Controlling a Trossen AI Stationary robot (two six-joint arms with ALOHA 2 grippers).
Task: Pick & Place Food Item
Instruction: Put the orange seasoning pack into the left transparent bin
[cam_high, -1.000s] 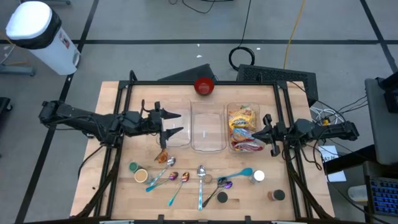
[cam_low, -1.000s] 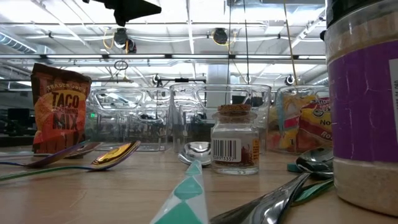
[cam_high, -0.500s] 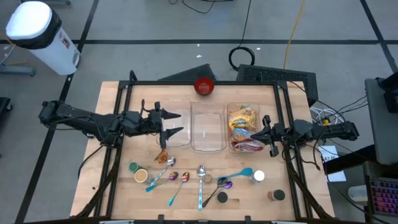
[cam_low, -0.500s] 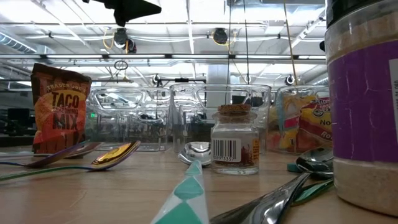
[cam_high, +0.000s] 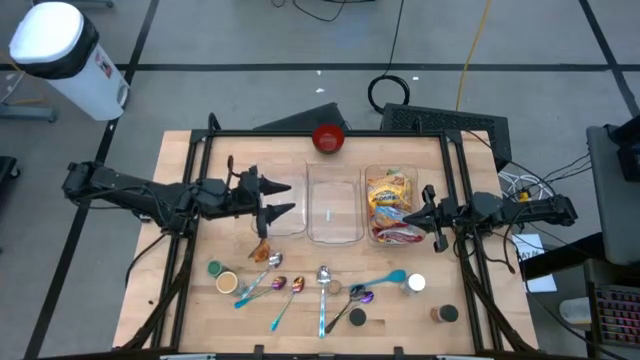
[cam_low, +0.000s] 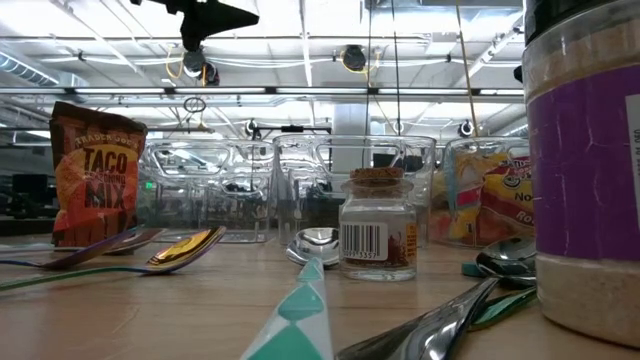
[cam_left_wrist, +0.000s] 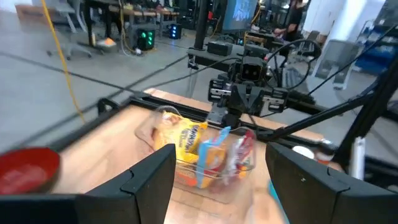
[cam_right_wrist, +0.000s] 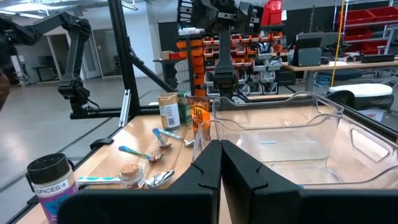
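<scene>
The left pincer (cam_high: 278, 198) hovers above the left-hand clear bin (cam_high: 275, 212), its fingers spread wide with nothing between them. The taco mix packet (cam_high: 262, 249) stands on the counter (cam_high: 190, 160) just on the near side of that bin, propped upright beside the spoons (cam_high: 262, 280); the low view shows it standing on edge, a thin target. That looks like the food item to collect.

The right pincer (cam_high: 432, 218) sits pinched shut and empty beside the right-hand bin (cam_high: 391, 208), which already holds snack bags (cam_high: 390, 200). It appears to be waiting.

To do this well, the left arm probably needs to pull back from over the bin toward the packet, then drop straight down with the fingers astride the packet's top edge, one on each flat face. Closing across the thin dimension should hold; coming in along the wide face risks tipping it onto the spoons. A gentle descent matters too, since a nudge could knock the packet flat. The middle bin (cam_high: 333, 208) stands empty, a likely destination.
</scene>
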